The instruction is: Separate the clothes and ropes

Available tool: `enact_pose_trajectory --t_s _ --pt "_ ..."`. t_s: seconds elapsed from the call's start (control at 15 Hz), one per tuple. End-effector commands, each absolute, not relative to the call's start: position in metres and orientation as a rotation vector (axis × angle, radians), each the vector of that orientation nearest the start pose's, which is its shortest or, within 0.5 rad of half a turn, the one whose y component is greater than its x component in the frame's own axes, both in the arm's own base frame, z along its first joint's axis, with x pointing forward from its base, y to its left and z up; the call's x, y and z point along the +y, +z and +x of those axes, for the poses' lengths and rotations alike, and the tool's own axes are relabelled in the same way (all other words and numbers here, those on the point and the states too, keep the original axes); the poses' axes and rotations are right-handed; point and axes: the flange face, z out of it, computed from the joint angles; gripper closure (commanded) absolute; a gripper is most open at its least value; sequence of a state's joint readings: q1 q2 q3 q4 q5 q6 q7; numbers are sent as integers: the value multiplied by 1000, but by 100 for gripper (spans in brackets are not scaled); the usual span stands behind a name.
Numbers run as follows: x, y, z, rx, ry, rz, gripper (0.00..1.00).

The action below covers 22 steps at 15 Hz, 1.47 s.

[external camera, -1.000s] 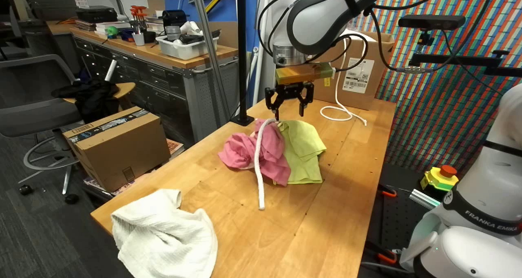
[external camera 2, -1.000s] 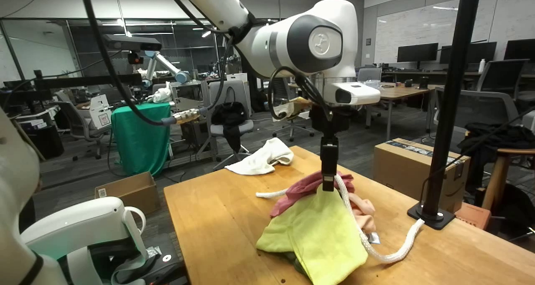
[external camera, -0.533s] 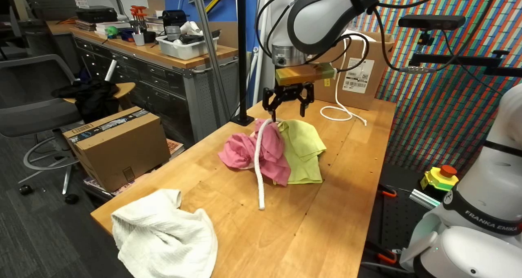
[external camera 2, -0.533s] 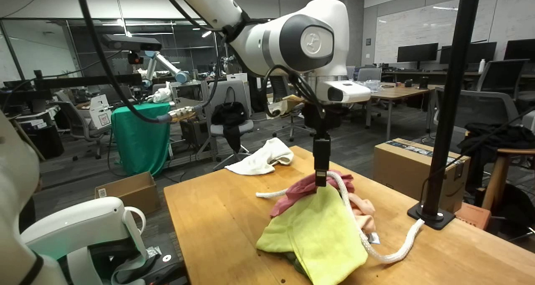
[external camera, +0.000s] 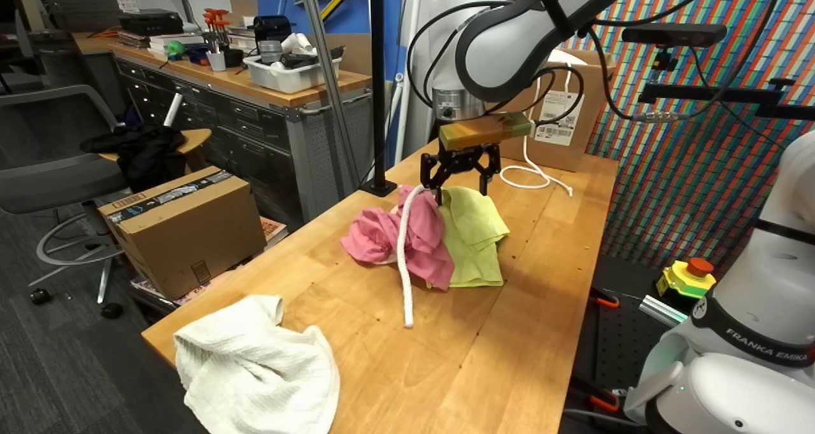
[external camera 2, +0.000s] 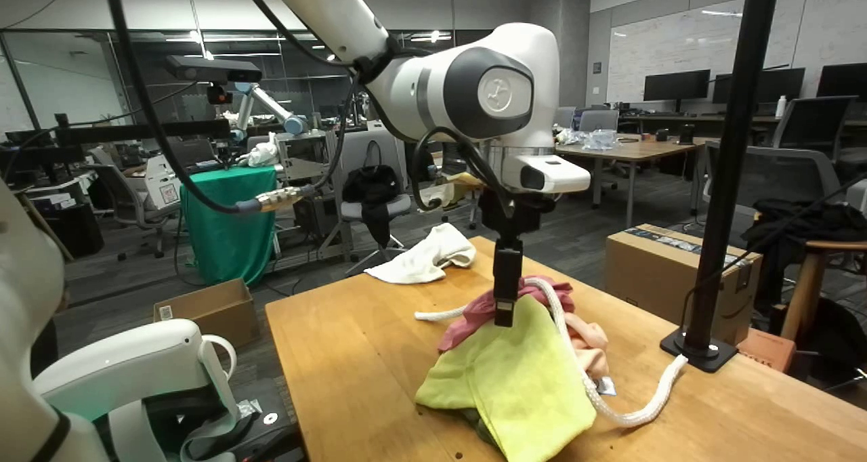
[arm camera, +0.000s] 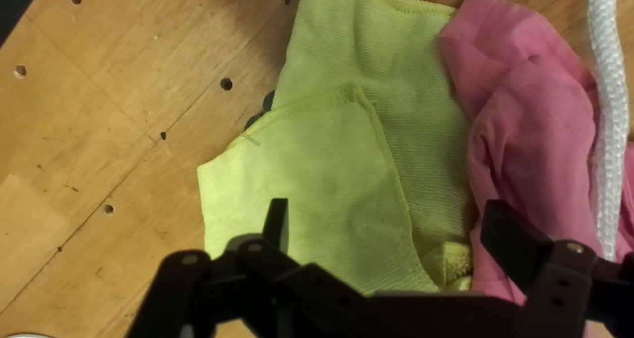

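A yellow-green cloth (external camera: 474,249) lies beside a bunched pink cloth (external camera: 426,237) on the table. Both also show in the wrist view, the yellow-green cloth (arm camera: 337,169) in the middle and the pink cloth (arm camera: 540,115) at the right. A thick white rope (external camera: 403,262) lies across the pink cloth. In an exterior view the rope (external camera 2: 603,397) runs down past a peach cloth (external camera 2: 588,343). A white cloth (external camera: 261,370) lies apart at the table's end. My gripper (external camera: 461,196) is open and empty above the yellow-green cloth; one finger is over the pink cloth's edge in the wrist view.
A thin white rope (external camera: 531,178) lies on the table by a cardboard box (external camera: 554,122). A black post (external camera 2: 725,177) stands on the table edge near the thick rope's end. Another cardboard box (external camera: 184,230) is beside the table, off its edge.
My gripper has moved sideways, away from the thick rope and over the yellow-green cloth, and has come down. It stays open. The cloths and ropes have not moved.
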State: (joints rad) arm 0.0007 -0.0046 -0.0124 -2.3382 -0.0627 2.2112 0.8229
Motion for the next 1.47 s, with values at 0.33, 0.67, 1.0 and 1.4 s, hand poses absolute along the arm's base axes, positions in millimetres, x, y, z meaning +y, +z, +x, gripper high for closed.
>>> enact_pose_trajectory --t_s 0.33,0.67,1.0,1.4 --pt "-22 318 488 1182 -61 -2982 0" --pt "-35 309 482 1185 -99 -2991 0" --pt "-46 307 480 1189 -136 -2996 42" --pt "-47 308 478 1180 -176 -2981 88"
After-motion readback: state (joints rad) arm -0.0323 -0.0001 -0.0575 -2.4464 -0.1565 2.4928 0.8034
